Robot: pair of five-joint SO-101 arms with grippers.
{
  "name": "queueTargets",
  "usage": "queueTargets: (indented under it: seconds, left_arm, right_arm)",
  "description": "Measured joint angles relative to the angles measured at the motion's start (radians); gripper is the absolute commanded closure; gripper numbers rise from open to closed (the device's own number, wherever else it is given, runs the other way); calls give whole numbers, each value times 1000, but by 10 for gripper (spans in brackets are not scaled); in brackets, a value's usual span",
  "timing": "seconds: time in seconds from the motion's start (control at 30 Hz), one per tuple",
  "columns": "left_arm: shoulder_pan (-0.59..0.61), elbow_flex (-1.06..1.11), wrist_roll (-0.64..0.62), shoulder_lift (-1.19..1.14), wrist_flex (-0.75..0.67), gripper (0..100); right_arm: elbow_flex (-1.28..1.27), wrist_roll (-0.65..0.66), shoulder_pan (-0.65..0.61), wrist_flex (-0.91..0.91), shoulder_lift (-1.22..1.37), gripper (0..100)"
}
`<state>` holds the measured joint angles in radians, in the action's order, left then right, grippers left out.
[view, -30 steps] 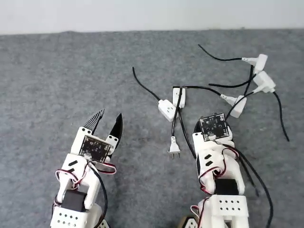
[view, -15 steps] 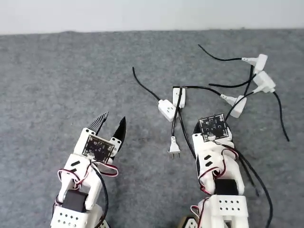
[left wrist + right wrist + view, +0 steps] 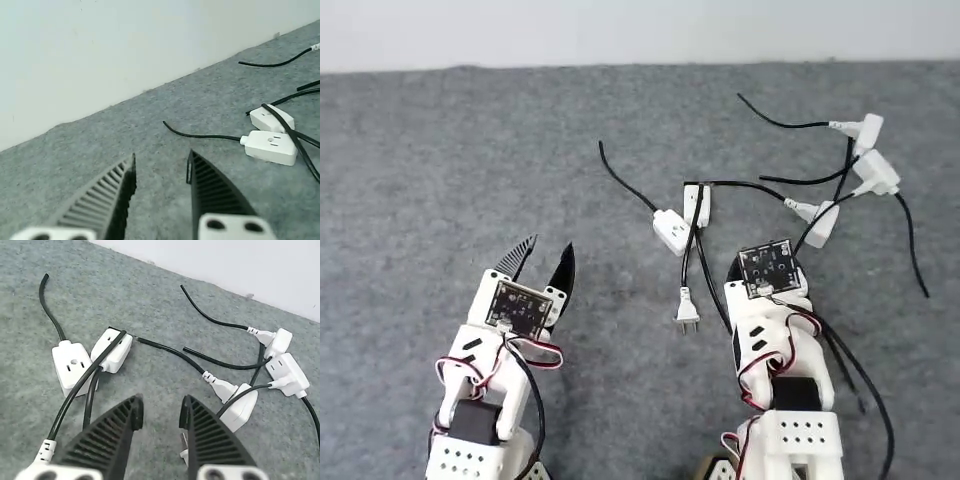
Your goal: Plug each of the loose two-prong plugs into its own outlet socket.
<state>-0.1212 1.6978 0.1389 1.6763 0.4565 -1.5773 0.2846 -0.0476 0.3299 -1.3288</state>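
Two white outlet sockets (image 3: 671,231) (image 3: 698,205) lie side by side mid-table, with black cables crossing them. A loose two-prong plug (image 3: 687,312) rests just in front of them on its black cord. In the high view my left gripper (image 3: 540,262) stands open and empty, well to the left of the sockets (image 3: 270,146). My right gripper (image 3: 161,412) is open above the mat, between the centre sockets (image 3: 73,367) and a socket (image 3: 239,405) that has a plug (image 3: 220,386) seated in it. A small white piece (image 3: 183,447) shows low between its fingers.
At the back right lie two more white sockets (image 3: 867,130) (image 3: 876,173) with plugs in them, their black cords curling over the grey mat (image 3: 440,160). More cords run along the right arm's right side (image 3: 845,365). A white wall borders the far edge.
My left gripper swung slightly right and came back, ending a little nearer its base. The right arm, plugs and sockets have not moved.
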Motion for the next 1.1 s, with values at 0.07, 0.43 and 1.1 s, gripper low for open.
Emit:
queueTargets:
  seconds: [0.07, 0.43, 1.1]
  left_arm:
    - [5, 0, 0, 0, 2, 841]
    - [6, 0, 0, 0, 2, 983]
    - [6, 0, 0, 0, 15, 781]
  right_arm:
    - [0, 0, 2, 0, 0, 879]
    - [0, 0, -46, 0, 0, 884]
    - [0, -12, -48, 0, 0, 853]
